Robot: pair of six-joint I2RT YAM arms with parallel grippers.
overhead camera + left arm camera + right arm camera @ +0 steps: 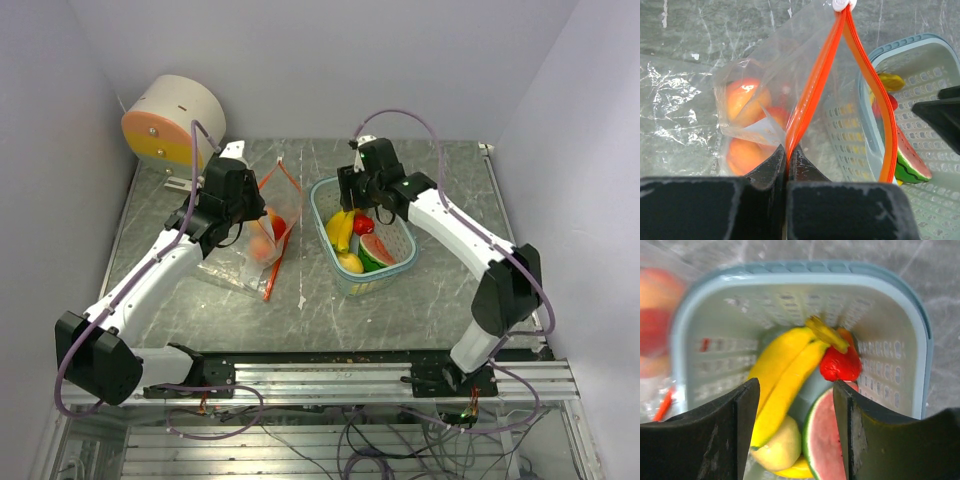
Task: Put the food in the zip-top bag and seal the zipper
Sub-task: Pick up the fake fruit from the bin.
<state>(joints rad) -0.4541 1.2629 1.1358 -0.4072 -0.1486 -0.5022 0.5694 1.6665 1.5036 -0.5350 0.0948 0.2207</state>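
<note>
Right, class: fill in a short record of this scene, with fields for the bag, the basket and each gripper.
bag: zip-top bag, mouth open, peaches inside
basket: pale blue basket holding banana, watermelon slice, red piece
left: left gripper shut on the bag's orange zipper
right: right gripper open, over the basket's fruit

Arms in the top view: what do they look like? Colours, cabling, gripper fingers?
Both arms, left arm and right arm, have white link shells with black joint housings. A thin mauve cable loops along each. The left gripper and right gripper have flat matte black fingers, scuffed pale in places.
</note>
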